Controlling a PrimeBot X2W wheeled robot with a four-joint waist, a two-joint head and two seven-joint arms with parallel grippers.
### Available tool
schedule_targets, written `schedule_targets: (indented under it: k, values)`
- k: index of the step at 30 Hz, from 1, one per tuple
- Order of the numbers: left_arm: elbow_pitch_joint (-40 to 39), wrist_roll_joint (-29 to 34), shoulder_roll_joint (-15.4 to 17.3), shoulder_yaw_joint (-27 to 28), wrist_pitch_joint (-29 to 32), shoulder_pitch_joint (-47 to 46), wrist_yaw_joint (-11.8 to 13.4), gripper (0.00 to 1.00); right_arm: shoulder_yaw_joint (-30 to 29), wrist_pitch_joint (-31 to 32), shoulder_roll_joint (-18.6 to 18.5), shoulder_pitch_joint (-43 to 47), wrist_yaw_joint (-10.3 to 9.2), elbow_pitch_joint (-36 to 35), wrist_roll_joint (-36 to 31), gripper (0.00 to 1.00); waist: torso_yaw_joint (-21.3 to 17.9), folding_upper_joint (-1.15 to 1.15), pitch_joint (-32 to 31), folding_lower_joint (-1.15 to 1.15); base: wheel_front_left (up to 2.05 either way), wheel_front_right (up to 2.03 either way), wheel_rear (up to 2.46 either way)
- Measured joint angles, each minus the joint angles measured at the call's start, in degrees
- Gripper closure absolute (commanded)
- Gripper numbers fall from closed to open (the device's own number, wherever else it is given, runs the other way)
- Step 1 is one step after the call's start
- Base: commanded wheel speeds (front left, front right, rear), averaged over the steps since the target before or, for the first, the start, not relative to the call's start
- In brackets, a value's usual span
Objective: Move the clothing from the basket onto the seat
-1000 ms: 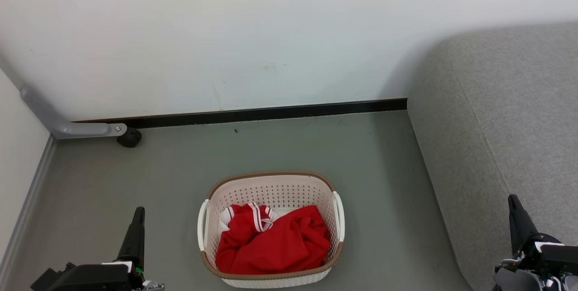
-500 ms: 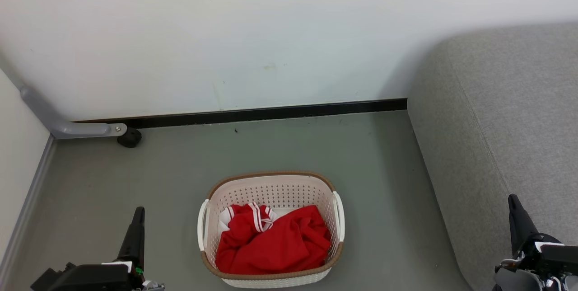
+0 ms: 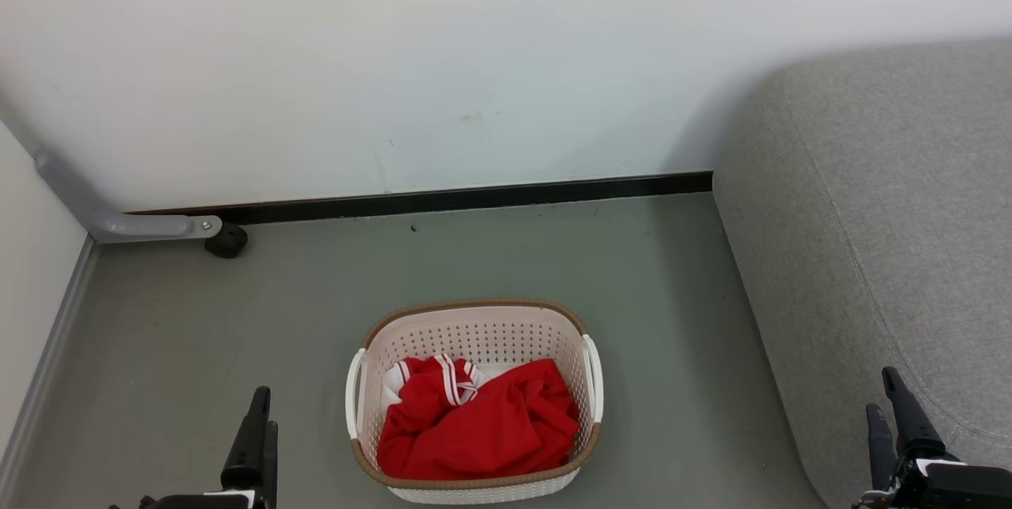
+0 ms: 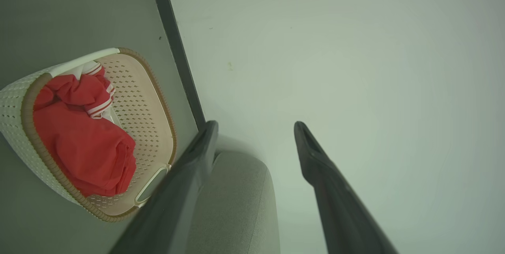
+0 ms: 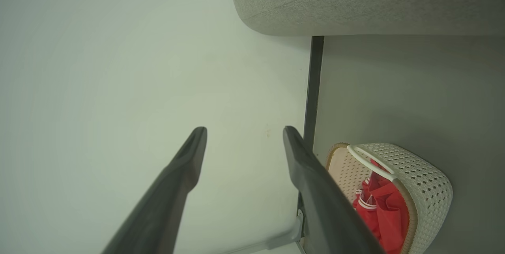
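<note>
- 1 basket point(image 3: 490, 339)
- 1 heap of red clothing point(image 3: 482, 430), garment count unclear
- 1 seat point(image 3: 870, 216)
- 2 grippers: left gripper point(image 4: 256, 124), right gripper point(image 5: 244, 129)
- 1 grey bracket point(image 3: 118, 224), 1 black caster point(image 3: 227, 241), far left

Looks forward and down from the head, high above the floor point(image 3: 506, 256), with the basket point(image 3: 482, 335) near and central, the white wall point(image 3: 474, 58) far and the seat point(image 3: 885, 201) on the right. Looks from each wrist on the near side, one left of the basket and one right of it, toward the far wall, each rolled sideways, with floor and wall side by side. Shares across all three views the basket, the seat's far end, the dark skirting point(image 3: 474, 197) and the wall.
</note>
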Motion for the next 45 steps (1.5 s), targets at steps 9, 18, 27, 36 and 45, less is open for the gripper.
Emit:
schedule_targets:
  k: [9, 18, 27, 36, 45]
  values:
    - [0.3, 0.2, 0.0, -1.5, -1.8, -0.2, 0.0, 0.00, 1.7, -1.6, -0.2, 0.0, 0.00, -0.1, -1.7, 0.00, 0.0, 0.00, 0.0, 0.00, 0.00, 0.00, 0.00]
    - [0.9, 2.0, 0.2, -2.9, -3.5, -0.6, 0.0, 0.00, 3.4, -3.5, -1.1, -0.7, 0.00, -0.4, -4.8, 0.00, -0.1, 0.00, 0.0, 0.00, 0.00, 0.00, 0.00]
    - [1.6, 7.6, 0.5, -3.4, -5.3, -1.6, 0.0, 0.00, 5.7, -5.4, -3.1, -1.4, 0.01, -0.4, -11.7, 0.00, -0.1, 0.00, -0.4, 0.00, 0.00, 0.00, 0.00]
    - [1.8, 16.7, 1.0, -3.8, -7.1, -1.8, 1.0, 0.00, 7.5, -7.1, -4.0, -2.1, -0.55, -1.5, -20.8, 0.00, -0.1, 0.00, -0.7, 0.00, 0.00, 0.00, 0.00]
    - [1.9, 28.1, 2.8, -6.3, -9.1, -2.6, 2.9, 0.00, 12.1, -9.1, -6.0, -3.4, -1.85, -2.1, -32.1, 0.00, -0.2, 0.00, -0.8, 0.00, 0.00, 0.00, 0.00]
